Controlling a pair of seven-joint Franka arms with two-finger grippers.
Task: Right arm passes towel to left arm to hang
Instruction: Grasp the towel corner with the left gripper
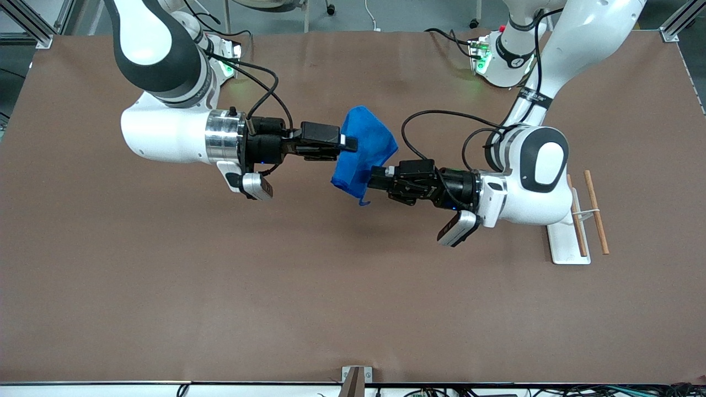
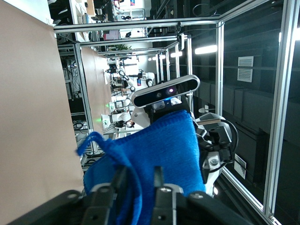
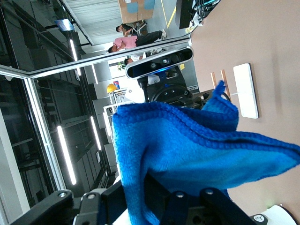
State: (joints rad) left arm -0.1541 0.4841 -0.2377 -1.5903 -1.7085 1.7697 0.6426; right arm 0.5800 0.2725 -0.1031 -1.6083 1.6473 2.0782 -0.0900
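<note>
A brown table (image 1: pixel 353 286) stands amid aluminium framing (image 2: pixel 276 117), ceiling strip lights (image 3: pixel 65 154) glowing.

You are looking at two grippers crowding one spot above the middle of the table (image 1: pixel 165 309): the right gripper (image 1: pixel 348 144) is clamping and the left gripper (image 1: pixel 376 178) is still closing on the towel (image 1: pixel 364 151), which is hanging between them and blocking any straight pass there. The wide bare tabletop nearer the front camera is lying open. Toward the left arm's end, a white rack (image 1: pixel 568 242) with two wooden rods (image 1: pixel 597 212) is standing just beside the left arm's wrist, narrowing the room there.
</note>
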